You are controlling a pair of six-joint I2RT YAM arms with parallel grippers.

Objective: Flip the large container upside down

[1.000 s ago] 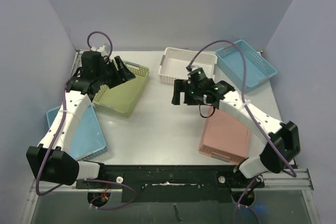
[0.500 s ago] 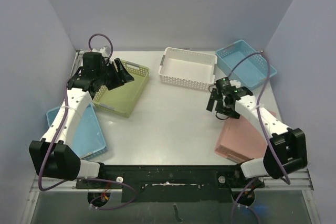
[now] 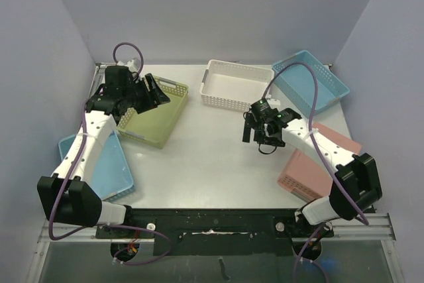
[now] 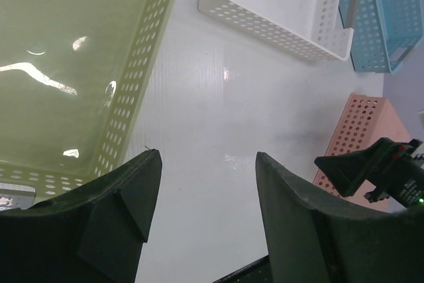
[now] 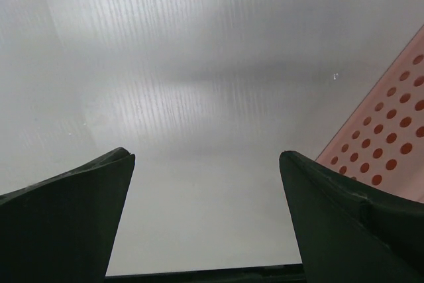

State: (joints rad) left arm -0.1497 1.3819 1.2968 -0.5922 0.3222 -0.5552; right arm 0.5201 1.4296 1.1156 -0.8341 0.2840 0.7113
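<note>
top external view with both wrist views. the right gripper (image 3: 257,138) hangs over bare table (image 3: 212,164) with its jaws spread wide and nothing between them. the pink container (image 3: 306,171), judged to be the task's large container, lies just to that gripper's right, near the table's right front corner. it is skewed to the table edges and appears to rest bottom-up, with its perforated wall facing the arms. the left gripper (image 3: 156,91) hovers over the green basket (image 3: 156,124), jaws well apart and holding nothing.

risks:
1. the right forearm crosses above the pink container, so a low sweep back could drag it toward the nearby table edge.
2. if the container is already inverted, a fresh grip and roll would set it open side up again.
3. the left fingers sit well above the green basket's rim but could hook it if they dip on retreat.

changes from 1 second ago:
- the right gripper then stood farther left and back, near the white basket (image 3: 235,84). half a second ago it was farther right than it is now.
- the pink container was then square to the near edge and lay farther left. it is now turned and shifted right.
- the left arm matches its earlier pose.
</note>
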